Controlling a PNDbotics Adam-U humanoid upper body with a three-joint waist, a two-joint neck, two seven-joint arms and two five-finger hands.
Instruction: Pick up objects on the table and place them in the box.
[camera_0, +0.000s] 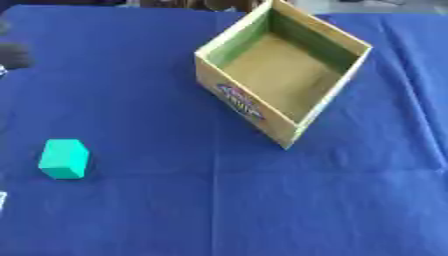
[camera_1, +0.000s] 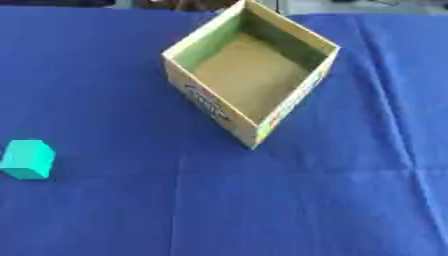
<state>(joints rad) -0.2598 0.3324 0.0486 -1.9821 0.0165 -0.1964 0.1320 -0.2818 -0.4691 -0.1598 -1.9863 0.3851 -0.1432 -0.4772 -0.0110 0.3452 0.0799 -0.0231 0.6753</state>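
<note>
Looking through the left eye view first, a teal block sits alone near the left edge of the blue-covered surface, well apart from the open cardboard box, which stands turned corner-on toward the far edge with nothing inside. A dark blur at the far left edge may be part of the left arm, but it is too vague to call a hand, so whether any fingers are apart or together cannot be told.

Turning to the right eye view, the block lies even closer to the left edge, and no hand shows at all. The block is nearest the robot's left side, so the left hand looks the natural choice. A good pick would come down from above, fingers spread wide across the block's two opposite faces (they look flat and plain), then carry it high enough to clear the box's near wall before releasing over the middle.
</note>
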